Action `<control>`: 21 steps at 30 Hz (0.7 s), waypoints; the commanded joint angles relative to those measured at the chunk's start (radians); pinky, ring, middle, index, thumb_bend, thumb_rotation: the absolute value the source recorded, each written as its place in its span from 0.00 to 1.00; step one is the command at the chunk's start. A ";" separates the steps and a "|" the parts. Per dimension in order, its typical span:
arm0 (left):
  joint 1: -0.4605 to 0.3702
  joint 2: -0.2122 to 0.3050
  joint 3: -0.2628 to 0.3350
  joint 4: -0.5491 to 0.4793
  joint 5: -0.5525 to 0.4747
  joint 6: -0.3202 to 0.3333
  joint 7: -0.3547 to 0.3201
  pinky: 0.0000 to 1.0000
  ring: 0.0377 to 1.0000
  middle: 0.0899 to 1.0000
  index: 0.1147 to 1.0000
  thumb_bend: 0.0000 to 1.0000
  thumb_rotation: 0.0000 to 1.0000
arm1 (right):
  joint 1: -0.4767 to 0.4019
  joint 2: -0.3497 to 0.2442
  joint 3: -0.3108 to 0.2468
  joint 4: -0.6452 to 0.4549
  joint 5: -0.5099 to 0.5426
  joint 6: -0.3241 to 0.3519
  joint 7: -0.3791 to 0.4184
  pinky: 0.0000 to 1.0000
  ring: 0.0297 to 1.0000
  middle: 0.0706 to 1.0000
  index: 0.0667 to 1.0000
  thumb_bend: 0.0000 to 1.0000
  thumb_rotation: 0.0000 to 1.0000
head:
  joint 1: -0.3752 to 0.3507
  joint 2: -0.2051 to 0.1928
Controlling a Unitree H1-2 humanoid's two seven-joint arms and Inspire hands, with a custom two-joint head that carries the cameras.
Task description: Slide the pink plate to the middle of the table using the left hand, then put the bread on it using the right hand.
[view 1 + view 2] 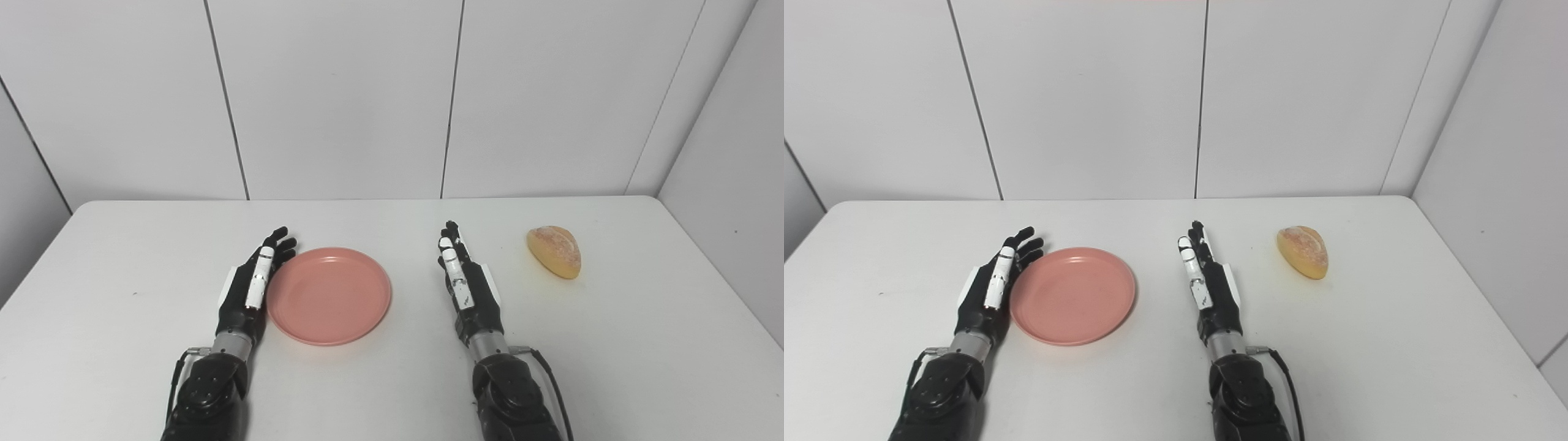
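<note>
The pink plate lies flat on the white table, a little left of its middle. My left hand is open, edge-on to the table, its fingers right against the plate's left rim. The bread, a golden oval roll, lies on the table at the right. My right hand is open and empty, fingers stretched forward, between the plate and the bread and touching neither.
White wall panels stand behind the table's far edge, and a side wall runs along its right edge. Bare tabletop surrounds the plate and bread.
</note>
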 commanded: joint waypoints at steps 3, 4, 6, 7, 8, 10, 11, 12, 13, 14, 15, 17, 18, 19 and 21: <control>0.015 -0.047 -0.023 -0.010 -0.007 0.014 -0.038 0.88 0.87 0.85 0.85 0.40 1.00 | -0.038 -0.001 0.001 -0.015 0.006 -0.055 0.009 1.00 1.00 1.00 1.00 0.57 0.90 | 0.007 0.001; 0.018 -0.052 -0.025 -0.016 -0.007 0.020 -0.036 0.88 0.87 0.85 0.85 0.40 1.00 | -0.037 -0.004 0.001 -0.017 0.004 -0.052 0.008 1.00 1.00 1.00 1.00 0.57 0.90 | 0.009 -0.001; 0.024 -0.062 -0.031 -0.026 0.001 0.028 -0.031 0.88 0.88 0.86 0.86 0.39 1.00 | -0.035 -0.008 -0.001 -0.019 0.005 -0.049 0.006 1.00 1.00 1.00 1.00 0.58 0.90 | 0.014 -0.002; 0.026 -0.067 -0.033 -0.029 0.005 0.028 -0.027 0.89 0.88 0.86 0.86 0.40 1.00 | -0.034 -0.010 -0.002 -0.019 0.004 -0.051 0.005 1.00 1.00 1.00 1.00 0.58 0.90 | 0.016 -0.003; 0.027 -0.071 -0.034 -0.030 0.009 0.027 -0.024 0.89 0.88 0.86 0.87 0.40 1.00 | -0.034 -0.012 -0.003 -0.018 0.005 -0.052 0.005 1.00 1.00 1.00 1.00 0.58 0.90 | 0.018 -0.003; 0.029 -0.086 -0.031 -0.025 -0.004 0.005 -0.030 0.89 0.89 0.87 0.87 0.39 1.00 | -0.032 -0.016 -0.006 -0.019 0.001 -0.057 0.000 1.00 1.00 1.00 1.00 0.59 0.89 | 0.020 -0.003; 0.031 -0.092 -0.031 -0.027 -0.008 0.002 -0.032 0.90 0.89 0.87 0.87 0.39 1.00 | -0.032 -0.020 -0.007 -0.020 0.000 -0.056 -0.002 1.00 1.00 1.00 1.00 0.60 0.89 | 0.023 -0.001; 0.032 -0.097 -0.032 -0.028 -0.010 0.001 -0.034 0.91 0.89 0.87 0.87 0.40 1.00 | -0.032 -0.022 -0.008 -0.021 -0.001 -0.055 -0.002 1.00 1.00 1.00 1.00 0.60 0.88 | 0.023 -0.002; 0.033 -0.102 -0.035 -0.029 -0.002 0.005 -0.027 0.91 0.89 0.87 0.87 0.40 1.00 | -0.031 -0.026 -0.008 -0.024 -0.005 -0.051 -0.005 1.00 1.00 1.00 1.00 0.60 0.88 | 0.027 0.000; 0.034 -0.106 -0.038 -0.030 0.004 0.008 -0.022 0.91 0.89 0.87 0.86 0.41 1.00 | -0.031 -0.030 -0.008 -0.026 -0.009 -0.049 -0.007 1.00 1.00 1.00 1.00 0.62 0.88 | 0.028 0.000; 0.034 -0.108 -0.044 -0.029 0.017 0.008 -0.017 0.91 0.89 0.87 0.86 0.42 1.00 | -0.032 -0.035 -0.009 -0.026 -0.016 -0.050 -0.012 1.00 1.00 1.00 1.00 0.63 0.88 | 0.033 0.000; 0.035 -0.115 -0.051 -0.026 0.033 0.003 -0.008 0.91 0.90 0.87 0.87 0.43 1.00 | -0.036 -0.045 -0.012 -0.023 -0.024 -0.057 -0.019 1.00 1.00 1.00 1.00 0.65 0.89 | 0.041 0.001; 0.035 -0.119 -0.053 -0.024 0.038 -0.002 -0.004 0.91 0.90 0.87 0.86 0.42 1.00 | -0.039 -0.051 -0.015 -0.021 -0.025 -0.061 -0.021 1.00 1.00 1.00 1.00 0.65 0.89 | 0.044 0.000; 0.035 -0.122 -0.054 -0.022 0.042 -0.006 -0.002 0.90 0.90 0.87 0.86 0.42 1.00 | -0.041 -0.054 -0.018 -0.019 -0.025 -0.064 -0.022 1.00 1.00 1.00 1.00 0.66 0.89 | 0.045 0.000; 0.034 -0.128 -0.056 -0.017 0.049 -0.015 0.000 0.90 0.89 0.87 0.86 0.41 1.00 | -0.046 -0.066 -0.021 -0.016 -0.040 -0.067 -0.037 1.00 1.00 1.00 1.00 0.65 0.91 | 0.047 0.000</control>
